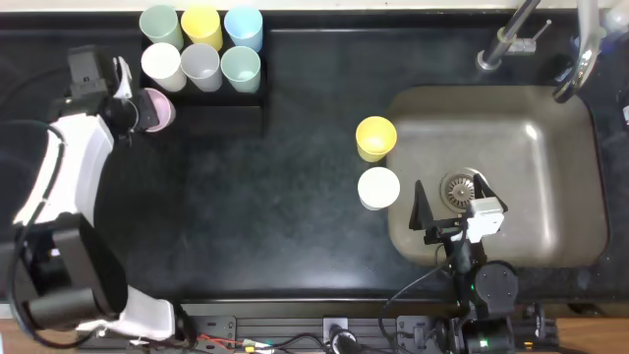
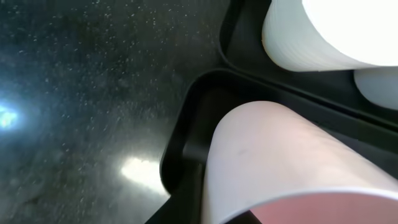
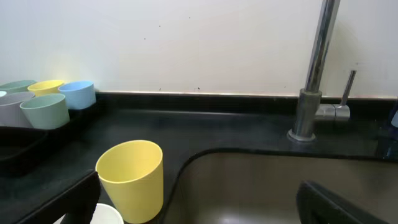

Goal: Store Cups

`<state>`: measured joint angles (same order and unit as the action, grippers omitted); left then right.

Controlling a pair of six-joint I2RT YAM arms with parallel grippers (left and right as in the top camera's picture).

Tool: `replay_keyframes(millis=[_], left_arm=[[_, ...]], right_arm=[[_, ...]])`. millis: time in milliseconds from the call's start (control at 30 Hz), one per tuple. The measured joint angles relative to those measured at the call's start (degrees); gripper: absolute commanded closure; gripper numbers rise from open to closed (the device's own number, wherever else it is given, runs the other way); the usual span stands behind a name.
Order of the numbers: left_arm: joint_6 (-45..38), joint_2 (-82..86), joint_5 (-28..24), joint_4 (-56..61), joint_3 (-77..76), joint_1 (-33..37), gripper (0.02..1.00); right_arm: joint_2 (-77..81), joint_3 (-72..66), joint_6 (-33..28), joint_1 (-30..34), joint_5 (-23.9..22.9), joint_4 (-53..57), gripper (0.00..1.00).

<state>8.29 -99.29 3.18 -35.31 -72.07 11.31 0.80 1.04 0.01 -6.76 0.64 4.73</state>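
Pink cup (image 2: 280, 155) held in L gripper (image 1: 141, 108) at black tray (image 2: 186, 140) edge

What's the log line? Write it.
left gripper: pink cup, at tray | right gripper: open, over sink | yellow cup, white cup: unstored

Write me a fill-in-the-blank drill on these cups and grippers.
The tray holds ___ cups. The left gripper holds the pink cup; the right gripper, at the sink, is ___. Of the yellow cup and white cup, the ___ is nearer the tap.
Missing: six; open; yellow.
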Motion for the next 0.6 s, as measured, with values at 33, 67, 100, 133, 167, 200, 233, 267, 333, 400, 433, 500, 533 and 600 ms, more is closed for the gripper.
replay_keyframes(millis=[33, 67, 100, 133, 167, 200, 233, 267, 333, 400, 433, 500, 533, 600], left_arm=[[0.0, -0.4, 0.0, 0.5, 0.0, 0.0, 0.985], [0.0, -0.8, 0.0, 0.8, 0.0, 0.0, 0.985], [0.0, -1.2, 0.0, 1.1, 0.0, 0.0, 0.985], [-0.2, -1.5, 0.0, 1.3, 0.0, 0.0, 0.985], [-0.2, -2.0, 0.0, 1.5, 0.0, 0.0, 0.985], [-0.2, -2.4, 0.0, 1.7, 0.0, 0.0, 0.985], [-0.3, -2.7, 0.0, 1.9, 0.0, 0.0, 0.982], [-0.4, -3.0, 0.0, 2.1, 0.0, 0.0, 0.978], [-0.4, -3.2, 0.0, 2.2, 0.0, 0.0, 0.925], [-0.6, -3.2, 0.0, 2.2, 0.0, 0.0, 0.895], [-0.6, -3.2, 0.0, 2.3, 0.1, 0.0, 0.879], [-0.6, -3.2, 0.0, 2.4, 0.0, 0.0, 0.860], [-0.6, -3.2, 0.0, 2.4, 0.0, 0.0, 0.844], [-0.6, -3.2, 0.0, 2.4, 0.0, 0.0, 0.803]], right_arm=[[0.0, 0.0, 0.0, 0.0, 0.0, 0.0, 0.003], [0.0, 0.0, 0.0, 0.0, 0.0, 0.0, 0.003], [0.0, 0.0, 0.0, 0.0, 0.0, 0.0, 0.005], [0.0, 0.0, 0.0, 0.0, 0.0, 0.0, 0.005], [0.0, 0.0, 0.0, 0.0, 0.0, 0.0, 0.003], [0.0, 0.0, 0.0, 0.0, 0.0, 0.0, 0.005], [0.0, 0.0, 0.0, 0.0, 0.0, 0.0, 0.003], [0.0, 0.0, 0.0, 0.0, 0.0, 0.0, 0.003], [0.0, 0.0, 0.0, 0.0, 0.0, 0.0, 0.003], [0.0, 0.0, 0.0, 0.0, 0.0, 0.0, 0.003], [0.0, 0.0, 0.0, 0.0, 0.0, 0.0, 0.003], [0.0, 0.0, 0.0, 0.0, 0.0, 0.0, 0.003], [0.0, 0.0, 0.0, 0.0, 0.0, 0.0, 0.003], [0.0, 0.0, 0.0, 0.0, 0.0, 0.0, 0.003]])
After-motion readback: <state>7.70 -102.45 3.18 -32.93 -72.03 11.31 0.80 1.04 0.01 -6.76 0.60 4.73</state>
